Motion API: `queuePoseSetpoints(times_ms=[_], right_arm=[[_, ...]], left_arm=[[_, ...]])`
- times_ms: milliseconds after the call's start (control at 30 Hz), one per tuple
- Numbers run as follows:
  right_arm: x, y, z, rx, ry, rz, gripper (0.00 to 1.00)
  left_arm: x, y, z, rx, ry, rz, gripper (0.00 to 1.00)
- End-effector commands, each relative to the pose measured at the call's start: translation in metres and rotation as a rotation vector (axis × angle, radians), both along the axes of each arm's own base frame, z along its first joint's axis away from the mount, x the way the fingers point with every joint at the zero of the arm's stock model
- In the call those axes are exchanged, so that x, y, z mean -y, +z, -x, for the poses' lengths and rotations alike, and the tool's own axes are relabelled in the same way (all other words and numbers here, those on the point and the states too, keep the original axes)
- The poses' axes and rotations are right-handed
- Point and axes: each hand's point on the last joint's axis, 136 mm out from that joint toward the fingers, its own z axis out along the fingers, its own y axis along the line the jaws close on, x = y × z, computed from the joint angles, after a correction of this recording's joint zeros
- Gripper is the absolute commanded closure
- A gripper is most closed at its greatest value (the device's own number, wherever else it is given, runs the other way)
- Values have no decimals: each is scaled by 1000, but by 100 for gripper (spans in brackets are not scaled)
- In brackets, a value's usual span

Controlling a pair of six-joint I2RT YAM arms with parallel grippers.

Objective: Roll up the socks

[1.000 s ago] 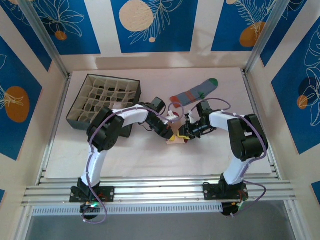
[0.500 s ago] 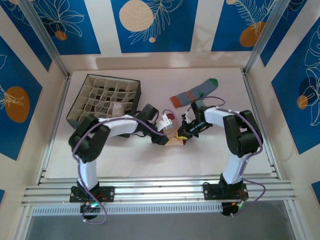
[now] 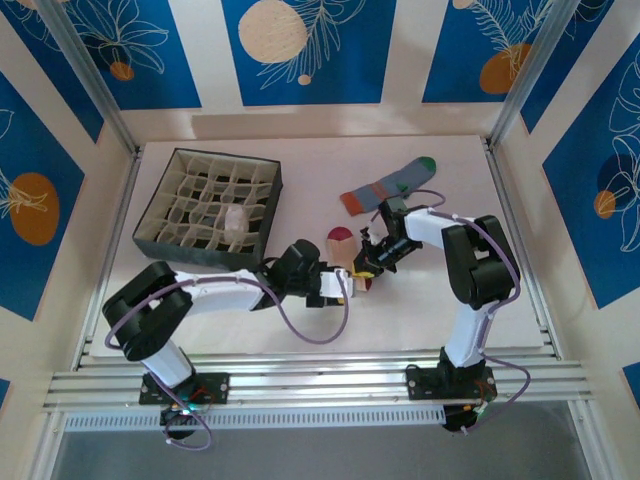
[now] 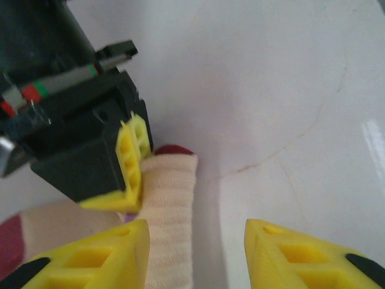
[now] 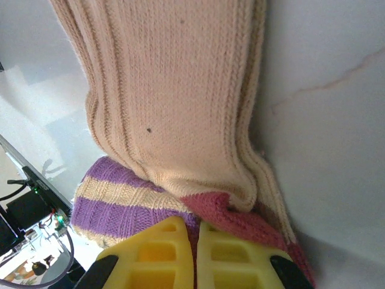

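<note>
Peach ribbed knit is most of what the right wrist camera sees: the peach sock hangs folded over itself, with a purple-and-cream striped band at lower left and a maroon edge running down to the yellow fingertips. The right gripper has its fingers pressed together right against that maroon edge. Whether any fabric is nipped between them is hard to make out. From above, this sock lies near the middle of the bench. Its maroon toe and a peach patch show beyond the grippers, and another peach and maroon end shows on their near side. The left gripper is spread, one finger over the sock's fold and the other over bare bench. Its fingers are cut off by the lower edge of its wrist camera's view. Toward the far edge, right of the middle, the grey-blue sock lies flat with its green toe pointing to the far right corner and its orange cuff nearest the arms. A dark divided box sits by the far left corner, and one of its cells holds a pale rolled sock, too small for its markings to be told.
</note>
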Motion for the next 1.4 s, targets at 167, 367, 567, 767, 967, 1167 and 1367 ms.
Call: queuePoseSetpoints(times_ms=[167, 367, 567, 767, 967, 1167, 1367], right_arm=[[9, -17, 15, -65, 48, 92, 100], [10, -19, 15, -76, 47, 93, 100], [9, -18, 15, -82, 50, 84, 100], [8, -16, 13, -77, 52, 70, 96], [9, 1, -3, 49, 43, 55, 58], [11, 33, -12, 206, 9, -36, 49], [10, 45, 2, 241, 14, -105, 48]], left_arm=[[1, -24, -25, 180, 45, -76, 56], [0, -43, -21, 167, 27, -117, 55], [-3, -59, -19, 167, 23, -155, 55], [-1, -72, -14, 122, 25, -190, 95], [-4, -73, -5, -18, 58, -214, 100], [1, -67, 12, -219, 37, -184, 100], [4, -65, 11, -498, 64, -173, 100]])
